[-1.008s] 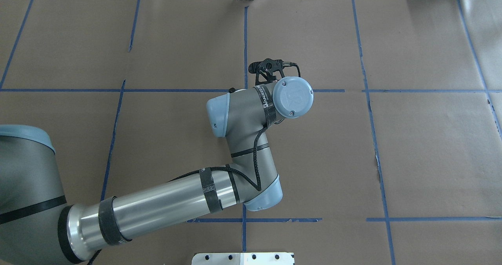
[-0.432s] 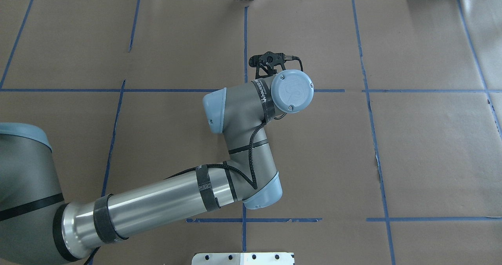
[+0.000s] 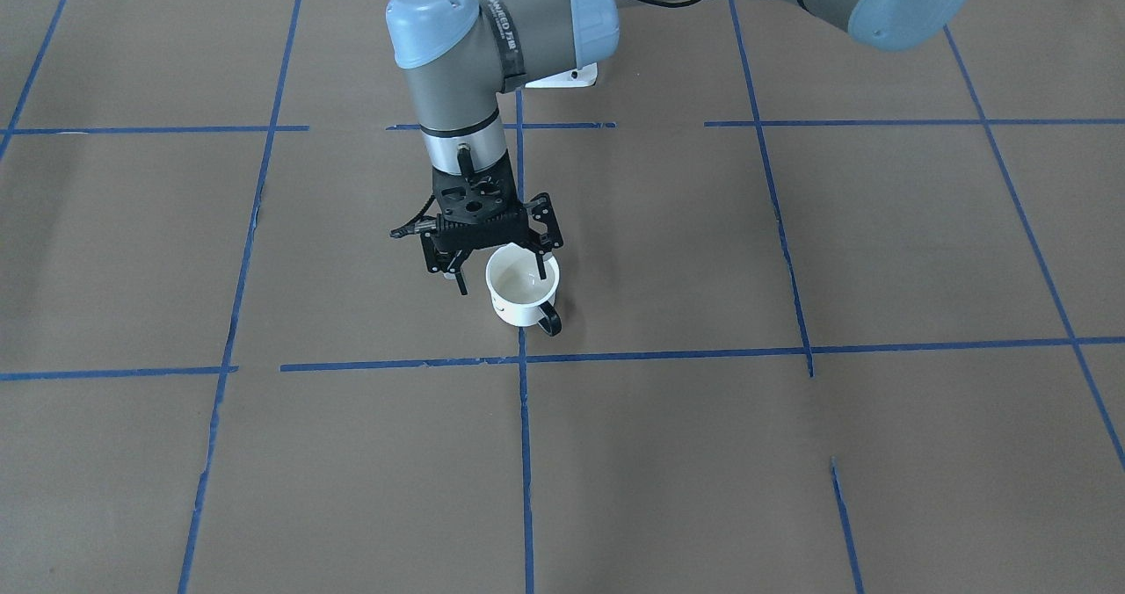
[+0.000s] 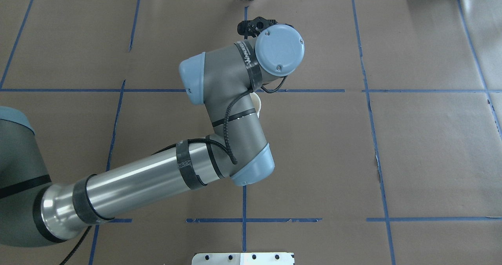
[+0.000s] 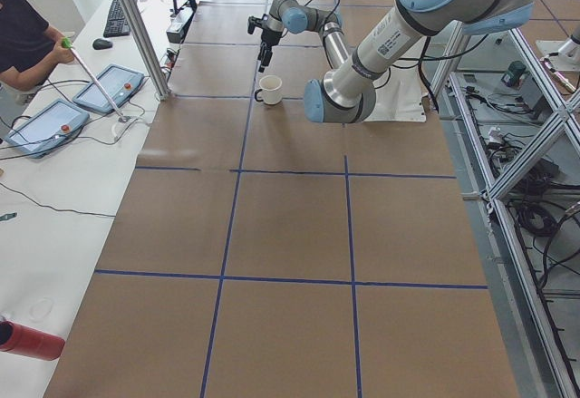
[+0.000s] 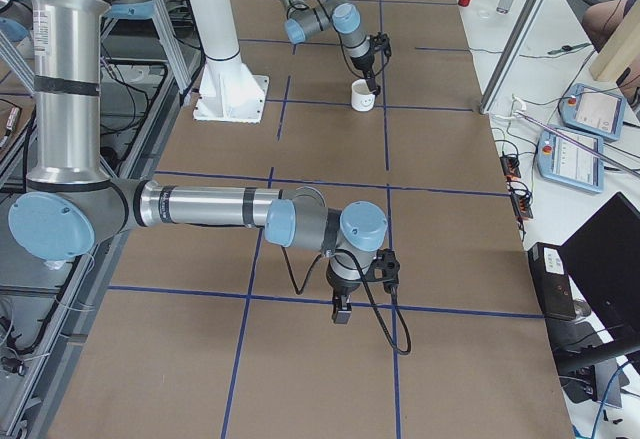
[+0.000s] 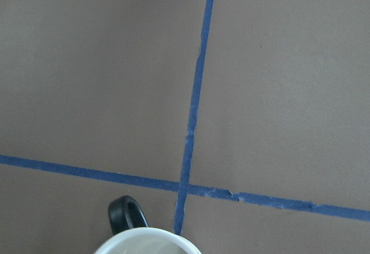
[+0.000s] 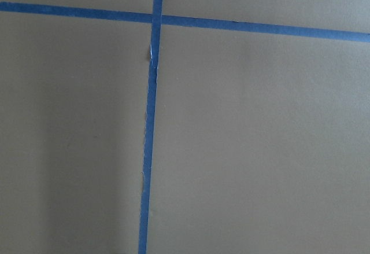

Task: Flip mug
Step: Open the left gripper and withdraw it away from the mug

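White mug [image 3: 521,288] stands upright on the brown desk [image 3: 791,453]. The left gripper [image 3: 485,251] hangs over it, jaws spread. The right gripper's [image 6: 341,311] jaws stand open.

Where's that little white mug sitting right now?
In the front-facing view, the mug stands upright near the middle of the table, just above a blue tape crossing, with the left arm's claw above its rim.

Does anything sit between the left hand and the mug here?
Nothing visible does. The left hand hangs above the upright mug, toward its side away from the robot, and no object shows in the gap between them.
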